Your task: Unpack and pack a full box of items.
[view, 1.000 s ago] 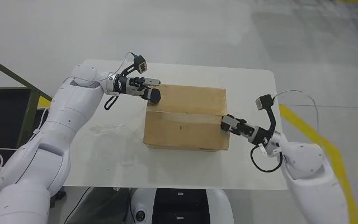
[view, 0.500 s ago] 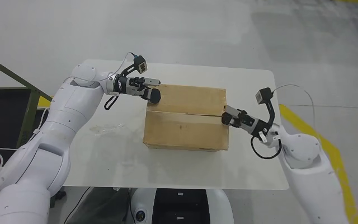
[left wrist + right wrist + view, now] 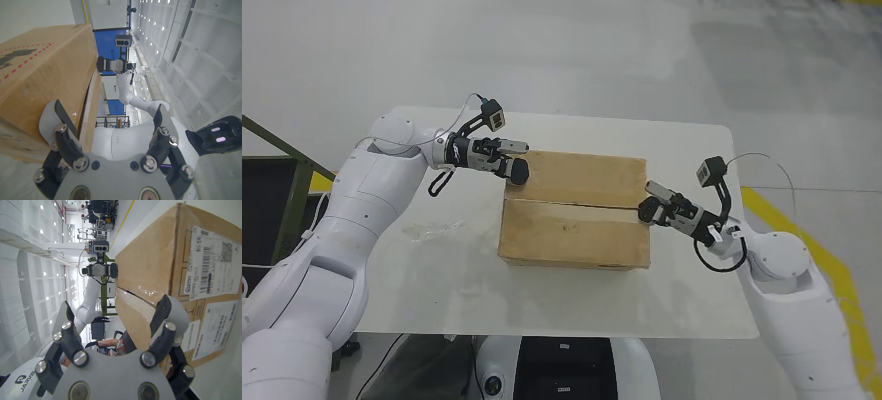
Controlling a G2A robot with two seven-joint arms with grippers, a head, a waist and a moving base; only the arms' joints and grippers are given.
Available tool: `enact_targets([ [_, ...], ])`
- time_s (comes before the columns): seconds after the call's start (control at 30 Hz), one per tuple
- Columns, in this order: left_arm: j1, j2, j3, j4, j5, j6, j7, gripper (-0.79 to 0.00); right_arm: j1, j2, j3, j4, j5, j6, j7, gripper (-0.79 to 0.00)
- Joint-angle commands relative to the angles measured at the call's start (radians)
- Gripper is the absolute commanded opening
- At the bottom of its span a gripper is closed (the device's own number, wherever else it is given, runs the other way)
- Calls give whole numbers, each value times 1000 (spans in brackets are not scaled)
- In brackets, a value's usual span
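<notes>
A closed brown cardboard box (image 3: 572, 205) lies in the middle of the white table (image 3: 682, 290), its top flaps meeting in a taped seam. My left gripper (image 3: 514, 168) sits at the box's far left corner. In the left wrist view it (image 3: 108, 106) is open, one finger (image 3: 62, 117) against the box (image 3: 47, 66). My right gripper (image 3: 649, 207) is at the right end of the seam. In the right wrist view it (image 3: 115, 303) is open, one finger (image 3: 162, 308) over the labelled end of the box (image 3: 151, 262).
A crumpled piece of clear film (image 3: 437, 232) lies on the table left of the box. A dark rack with a green frame (image 3: 272, 185) stands beyond the table's left edge. Bare tabletop lies in front of the box and behind it.
My right gripper has moved along the box's right end away from the front corner, up to the seam. The left arm and the box have stayed still.
</notes>
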Motion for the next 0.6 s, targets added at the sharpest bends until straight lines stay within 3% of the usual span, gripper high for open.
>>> enact_targets([
  [0.0,0,0,0,0,0,0,0,0,2,0,-3,1,-4,4,1,0],
  [0.57,0,0,0,0,0,0,0,0,7,0,-10,10,-6,22,1,0],
])
